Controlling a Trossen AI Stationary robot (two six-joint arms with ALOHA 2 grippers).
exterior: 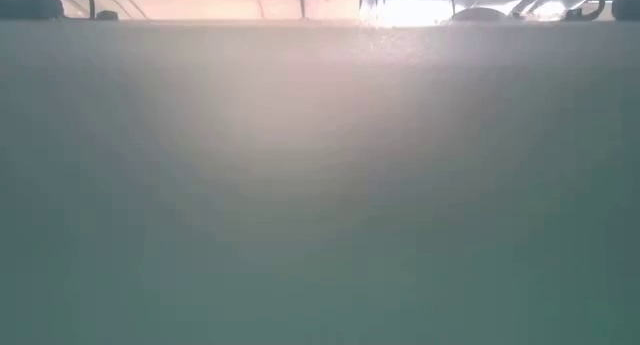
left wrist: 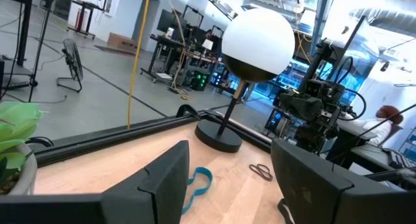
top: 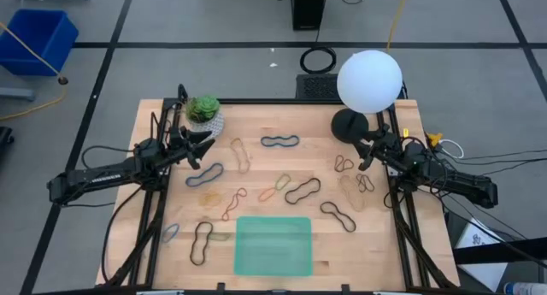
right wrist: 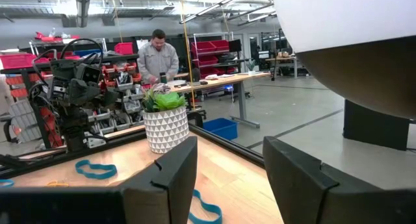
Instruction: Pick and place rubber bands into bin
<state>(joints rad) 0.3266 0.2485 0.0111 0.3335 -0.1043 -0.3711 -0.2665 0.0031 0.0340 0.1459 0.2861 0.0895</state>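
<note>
Rubber bands [top: 302, 191] scattered across surface [top: 256, 124], long axes pointing in mixed directions; bin [top: 273, 245] at six, long axis pointing three to nine. Left end effector [top: 195, 148] at nine, right end effector [top: 369, 150] at three, both partly open, holding nothing.

The floor [top: 214, 68] around the table was grey, crossed by dark straight lines. A deep blue tub [top: 36, 38] sat on it off one far corner, with a yellow cable [top: 34, 51] trailing past. A dark cabinet [top: 308, 6] stood beyond the table's far edge, and a black cable coil [top: 318, 60] lay nearby. The room was a large workshop with exposed ceiling pipes [left wrist: 383, 19]. Red storage bins on shelves [right wrist: 218, 52] lined one wall. A long workbench [right wrist: 227, 81] stood in front of them, with a person [right wrist: 158, 58] in a grey shirt beside it. A floor fan [left wrist: 73, 62] stood on the open concrete.
</note>
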